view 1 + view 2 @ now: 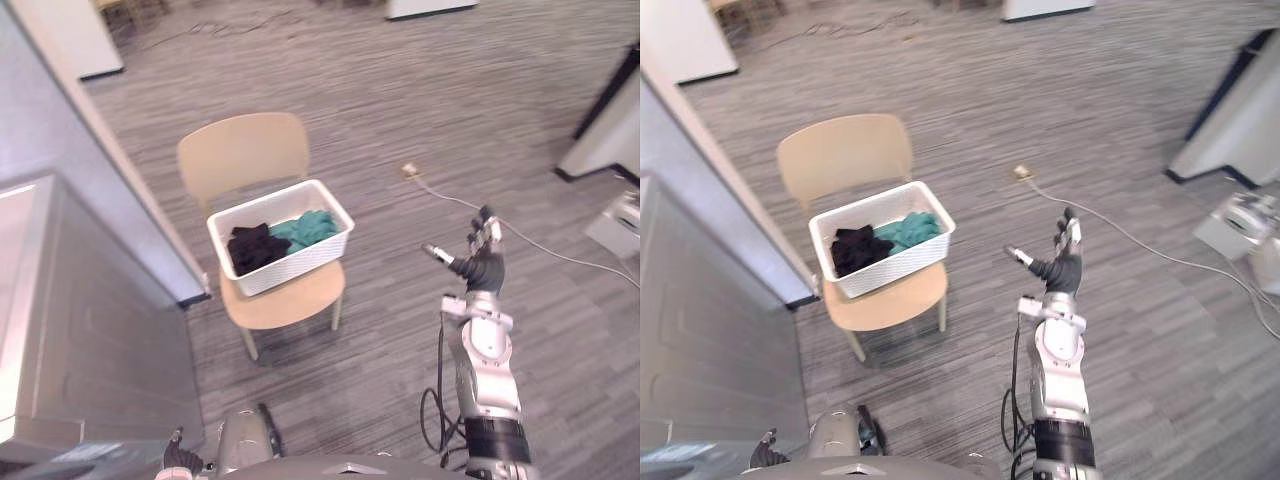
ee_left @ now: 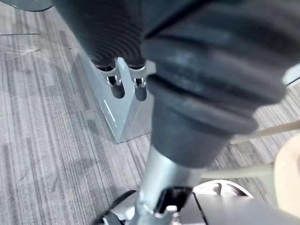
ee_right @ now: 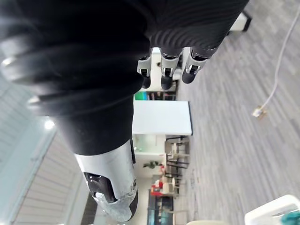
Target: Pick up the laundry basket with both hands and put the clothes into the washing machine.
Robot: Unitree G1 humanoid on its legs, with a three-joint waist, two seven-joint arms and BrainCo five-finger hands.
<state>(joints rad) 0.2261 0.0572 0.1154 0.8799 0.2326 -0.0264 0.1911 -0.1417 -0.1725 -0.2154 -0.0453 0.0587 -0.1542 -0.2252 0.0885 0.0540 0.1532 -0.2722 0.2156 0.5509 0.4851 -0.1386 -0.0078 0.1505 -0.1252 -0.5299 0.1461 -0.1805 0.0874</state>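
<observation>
A white laundry basket (image 1: 300, 262) stands on the seat of a beige chair (image 1: 245, 155). Inside it lie a black garment (image 1: 255, 247) and a teal garment (image 1: 305, 230). My right hand (image 1: 482, 262) is raised over the floor to the right of the chair, well apart from the basket, with its fingers (image 3: 166, 70) straight and nothing in them. My left hand (image 1: 175, 460) is low at the near edge, left of the chair and far from the basket; its fingers (image 2: 124, 84) hang relaxed and hold nothing. A grey metal appliance (image 1: 70, 330) stands at the left.
A slanted white partition (image 1: 110, 150) runs between the appliance and the chair. A white cable (image 1: 480, 215) with a plug (image 1: 410, 170) crosses the floor to the right. White furniture (image 1: 610, 130) stands at the far right.
</observation>
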